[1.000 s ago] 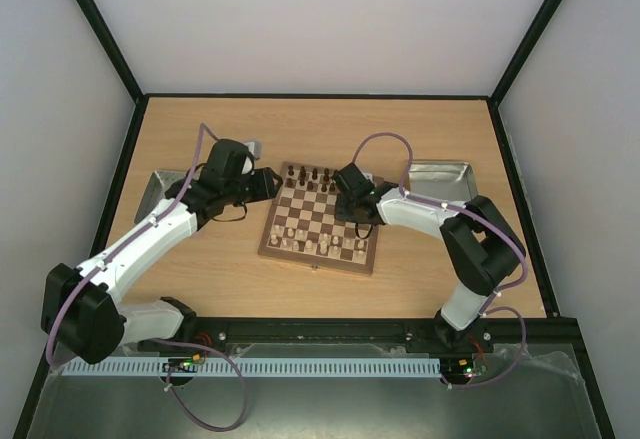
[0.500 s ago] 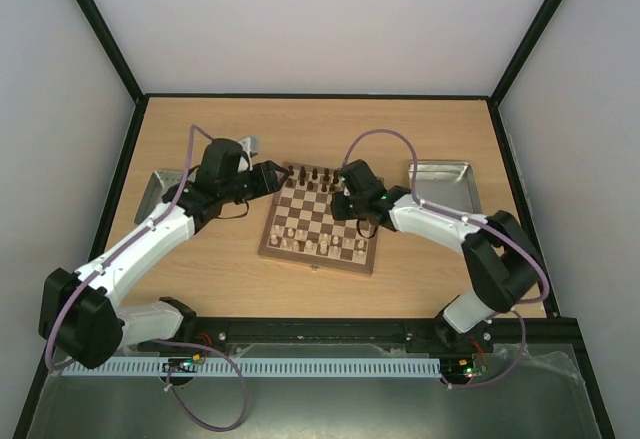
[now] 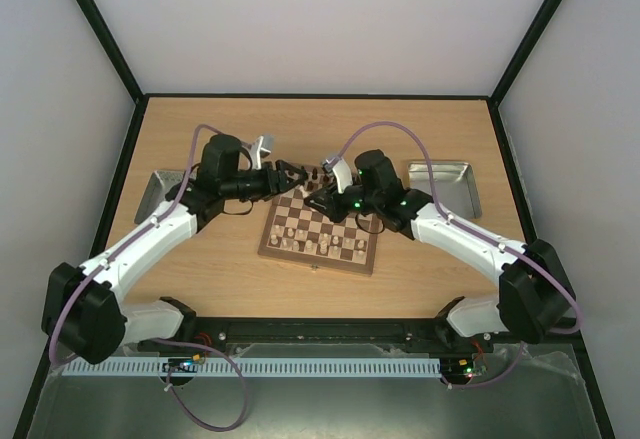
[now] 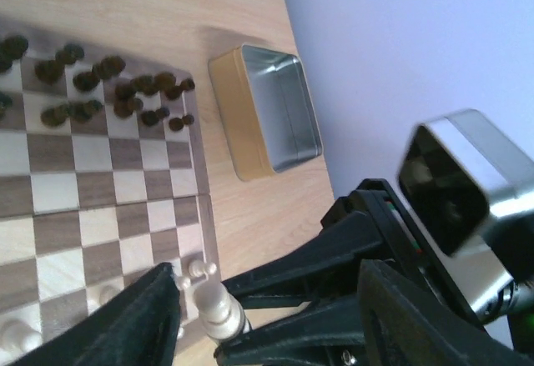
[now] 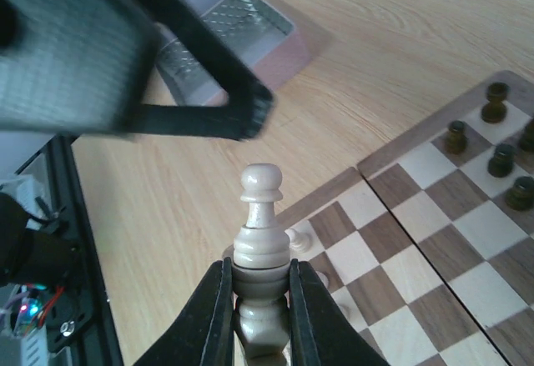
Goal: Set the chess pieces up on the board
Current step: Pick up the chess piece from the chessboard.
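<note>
The board (image 3: 318, 262) lies mid-table, with cream chess pieces (image 3: 310, 244) along its near rows and dark ones (image 4: 108, 91) along the far rows. Above the board's far left corner the two grippers meet. My right gripper (image 5: 261, 299) is shut on a cream piece (image 5: 261, 233), clamping its lower body so the knobbed head sticks out. My left gripper (image 4: 267, 316) stands open, its fingers (image 4: 154, 316) straddling the cream piece (image 4: 213, 299) and the right gripper's tips without touching the piece. In the top view the left gripper (image 3: 292, 174) and right gripper (image 3: 322, 181) sit tip to tip.
A grey metal tray (image 3: 155, 194) lies left of the board and another tray (image 3: 445, 184) to its right. The right tray (image 4: 271, 107) shows nothing inside. Black frame rails run along the table's edges.
My right arm swung left across the board's far edge to meet the left gripper with the cream piece in its grip. The left jaws are open and have not yet taken it.
</note>
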